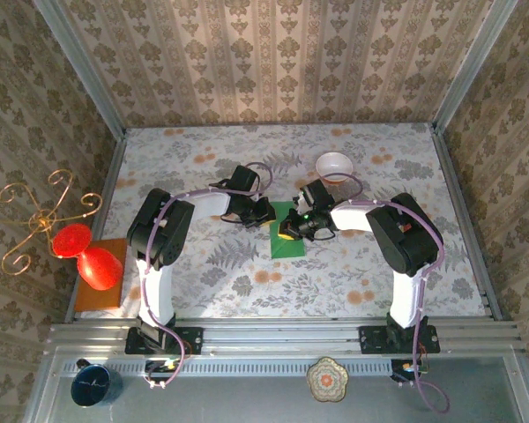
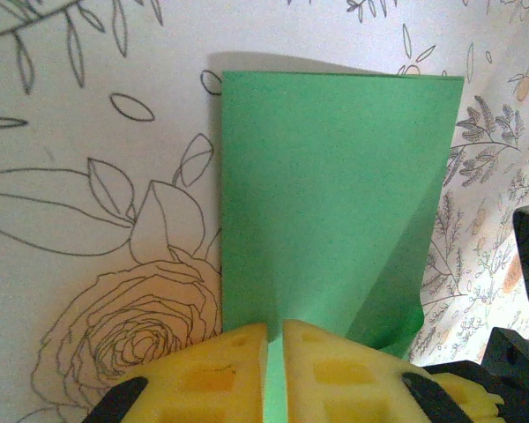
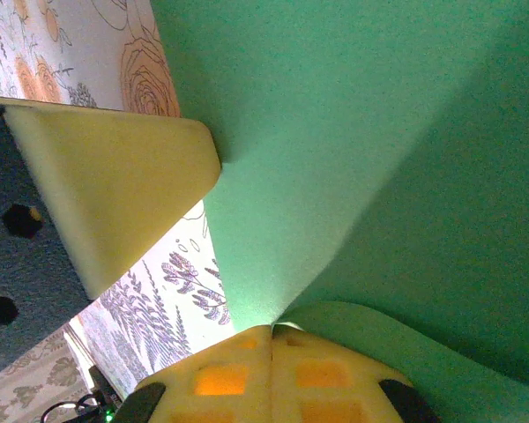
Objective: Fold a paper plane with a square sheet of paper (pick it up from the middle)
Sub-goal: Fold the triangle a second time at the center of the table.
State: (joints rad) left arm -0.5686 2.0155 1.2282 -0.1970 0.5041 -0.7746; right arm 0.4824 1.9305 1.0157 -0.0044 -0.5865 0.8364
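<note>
Green paper (image 2: pixel 335 203) under left claw (image 2: pixel 275 339), wrist view.

White-and-black left arm (image 1: pixel 159 291), matching right arm (image 1: pixel 406 300), lilac cables (image 1: pixel 178 339), yellow pincer pads (image 2: pixel 220 370)

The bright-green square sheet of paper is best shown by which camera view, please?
Left wrist view: the bright-green square sheet of paper shows its far edge and both sides there. Top external gives a small, partly covered patch; right wrist, a close-up with most edges cut off.
</note>
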